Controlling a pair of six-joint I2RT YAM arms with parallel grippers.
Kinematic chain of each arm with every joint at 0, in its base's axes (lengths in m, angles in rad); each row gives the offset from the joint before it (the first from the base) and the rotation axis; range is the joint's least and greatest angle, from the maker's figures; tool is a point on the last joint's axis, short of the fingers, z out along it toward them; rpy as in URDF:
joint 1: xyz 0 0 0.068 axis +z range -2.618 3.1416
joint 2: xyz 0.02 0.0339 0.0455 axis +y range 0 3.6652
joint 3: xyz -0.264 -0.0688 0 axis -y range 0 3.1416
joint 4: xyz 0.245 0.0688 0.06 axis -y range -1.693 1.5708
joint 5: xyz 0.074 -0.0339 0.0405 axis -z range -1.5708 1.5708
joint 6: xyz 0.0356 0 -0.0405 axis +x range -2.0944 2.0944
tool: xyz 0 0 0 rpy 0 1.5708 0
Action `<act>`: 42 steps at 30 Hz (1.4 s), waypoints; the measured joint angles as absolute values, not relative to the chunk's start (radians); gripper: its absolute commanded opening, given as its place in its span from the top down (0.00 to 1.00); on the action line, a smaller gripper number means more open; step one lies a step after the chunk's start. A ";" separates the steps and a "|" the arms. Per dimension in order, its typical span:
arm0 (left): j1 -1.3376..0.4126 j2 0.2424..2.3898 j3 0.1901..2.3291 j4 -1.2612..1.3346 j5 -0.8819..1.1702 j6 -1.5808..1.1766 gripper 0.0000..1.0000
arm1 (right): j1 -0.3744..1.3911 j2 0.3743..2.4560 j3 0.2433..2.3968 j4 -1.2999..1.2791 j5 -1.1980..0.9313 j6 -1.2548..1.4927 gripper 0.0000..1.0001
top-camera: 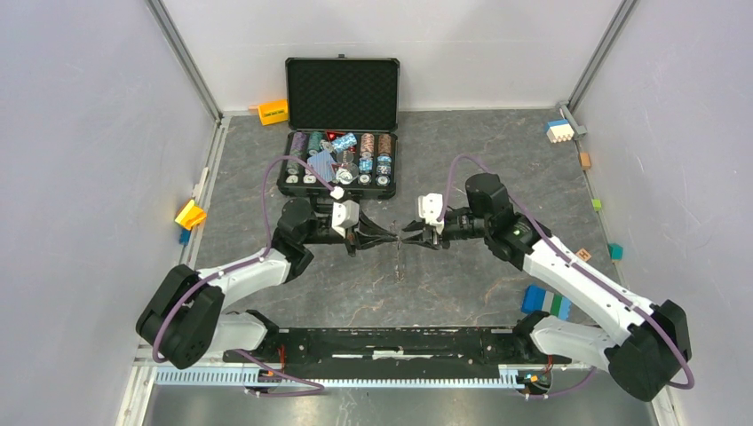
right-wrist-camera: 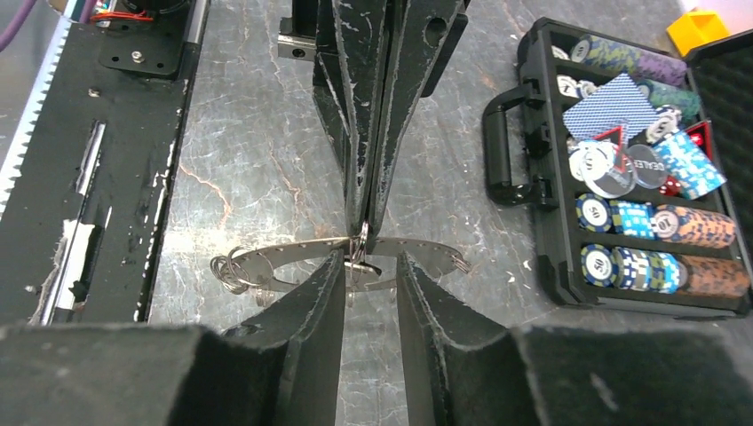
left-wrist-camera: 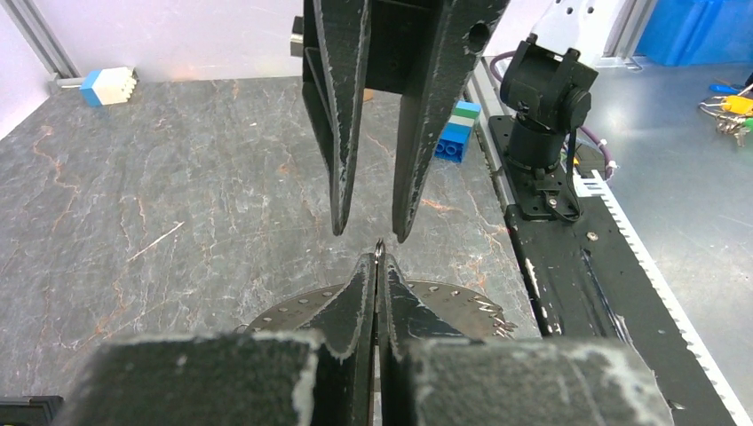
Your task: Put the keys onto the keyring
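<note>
Left gripper (right-wrist-camera: 364, 231) is clamped tight, its fingers pressed together. A metal sliver (left-wrist-camera: 379, 242) pokes out at the very tips, but whether it is a key or the ring's rim, I cannot tell. Facing it nose to nose is the right gripper (left-wrist-camera: 370, 231), jaws parted with part of the ring between them, its fingertips flanking the left tips just beyond them.

Directly below that meeting point is the keyring (right-wrist-camera: 431, 253), a flat grey toothed disc seen nearly edge-on. Its far rim runs right at the left tips, and its near rim disappears behind the right fingers. It is held up at the left tips, well above the table (top-camera: 497, 177). At the ring's end toward the arm bases sits a bunch of small wire loops (right-wrist-camera: 231, 269), touching the ring. Individual keys are too small to pick out.

Moving outward, on the far side there is an open black case (right-wrist-camera: 533, 266). Its handle (right-wrist-camera: 495, 146) points toward the grippers, close to the ring but apart from it. Inside are rows of poker chips (right-wrist-camera: 701, 226), blue-backed cards (right-wrist-camera: 613, 106) and a dealer button (right-wrist-camera: 644, 164). On the near side is the black base rail (right-wrist-camera: 115, 177). A blue-and-green block stack (left-wrist-camera: 457, 133) stands behind the right gripper near the rail, and a white-and-blue block (left-wrist-camera: 108, 86) sits by the far wall, well apart. Nothing but the ring stands between the two sets of tips.
</note>
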State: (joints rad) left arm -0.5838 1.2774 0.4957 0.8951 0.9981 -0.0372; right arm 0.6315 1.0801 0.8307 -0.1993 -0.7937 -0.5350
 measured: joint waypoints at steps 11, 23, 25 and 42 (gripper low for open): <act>-0.584 1.265 0.472 0.921 1.004 -0.037 0.98 | 0.632 1.155 0.862 -0.211 -0.856 -0.524 0.80; -0.584 1.259 0.472 0.923 1.001 -0.037 0.98 | 0.632 1.156 0.862 -0.211 -0.863 -0.516 0.95; -0.584 1.259 0.472 0.923 1.001 -0.037 0.98 | 0.632 1.156 0.862 -0.210 -0.863 -0.513 1.00; -0.584 1.202 0.604 0.546 0.979 0.263 0.58 | 0.717 1.159 0.937 -0.352 -0.609 -0.585 1.00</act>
State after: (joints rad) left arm -0.5838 1.2022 0.6041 0.5465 0.9791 0.2634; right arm 0.7170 1.1587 0.9371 -0.3519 -0.6094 -0.5854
